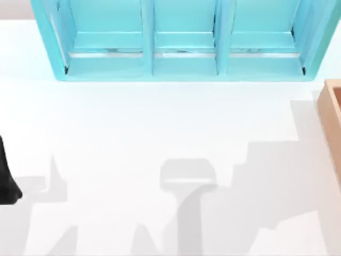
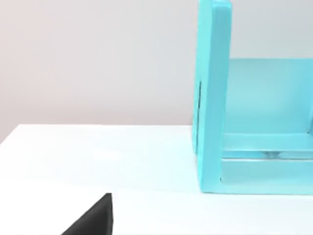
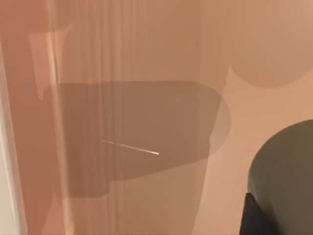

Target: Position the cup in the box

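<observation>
The dark olive-grey cup (image 3: pixel 286 171) shows close up in the right wrist view, against a dark fingertip (image 3: pixel 254 218) of my right gripper, which looks shut on it. Behind the cup are the tan-orange inner surfaces of the box (image 3: pixel 146 54), so the cup is inside or just over the box; I cannot tell whether it rests on the floor. In the top view the box (image 1: pixel 333 114) stands at the table's right edge, mostly cut off. My left gripper (image 1: pixel 6 186) is parked at the table's left edge.
A big cyan three-compartment shelf unit (image 1: pixel 181 48) stands along the back of the white table (image 1: pixel 160 133); its end wall (image 2: pixel 212 98) rises in the left wrist view. Grey arm shadows lie across the table's front and right.
</observation>
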{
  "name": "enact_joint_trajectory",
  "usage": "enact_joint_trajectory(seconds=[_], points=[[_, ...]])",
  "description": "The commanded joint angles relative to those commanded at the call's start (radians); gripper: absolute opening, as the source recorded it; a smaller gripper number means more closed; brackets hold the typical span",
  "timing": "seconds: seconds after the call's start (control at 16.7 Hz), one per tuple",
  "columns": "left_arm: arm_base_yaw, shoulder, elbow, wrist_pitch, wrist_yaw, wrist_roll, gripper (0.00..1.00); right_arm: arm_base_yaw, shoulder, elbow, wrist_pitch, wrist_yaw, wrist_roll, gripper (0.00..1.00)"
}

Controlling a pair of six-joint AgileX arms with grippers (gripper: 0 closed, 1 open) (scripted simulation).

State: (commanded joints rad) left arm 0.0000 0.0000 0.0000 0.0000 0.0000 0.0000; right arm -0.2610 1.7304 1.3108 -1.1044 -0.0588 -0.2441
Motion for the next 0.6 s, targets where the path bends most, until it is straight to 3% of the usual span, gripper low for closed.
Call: enact_joint_trajectory(seconds=[0.06, 0.6], points=[[0.000, 0.000, 0.000, 0.000, 0.000, 0.000, 1.00, 0.000, 0.000, 0.000, 0.000, 0.000, 0.000, 0.00], [0.000, 0.000, 0.000, 0.000, 0.000, 0.000, 1.00, 0.000, 0.000, 0.000, 0.000, 0.000, 0.000, 0.68]])
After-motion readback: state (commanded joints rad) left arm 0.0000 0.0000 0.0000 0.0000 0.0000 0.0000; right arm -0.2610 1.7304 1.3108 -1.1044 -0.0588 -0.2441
